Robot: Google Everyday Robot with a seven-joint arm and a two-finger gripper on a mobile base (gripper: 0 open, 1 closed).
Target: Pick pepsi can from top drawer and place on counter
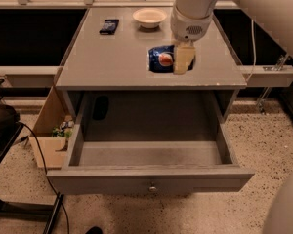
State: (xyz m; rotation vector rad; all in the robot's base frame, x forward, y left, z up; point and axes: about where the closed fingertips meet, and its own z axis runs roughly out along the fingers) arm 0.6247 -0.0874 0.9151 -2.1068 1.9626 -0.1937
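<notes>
The pepsi can (161,59), blue with a red-and-white round logo, lies on its side in my gripper (179,58), which is shut on it. Both hang over the front middle-right part of the grey counter (107,62); I cannot tell whether the can touches the surface. One cream fingertip (183,58) covers the can's right end. Below, the top drawer (149,181) stands pulled out toward the camera, its grey inside bare but for a dark oval object at the back left, with a small round knob on the front panel.
A white bowl (149,17) sits at the back middle of the counter and a flat dark phone-like object (109,26) at the back left. An open cardboard box (51,133) with small items stands on the floor left of the cabinet.
</notes>
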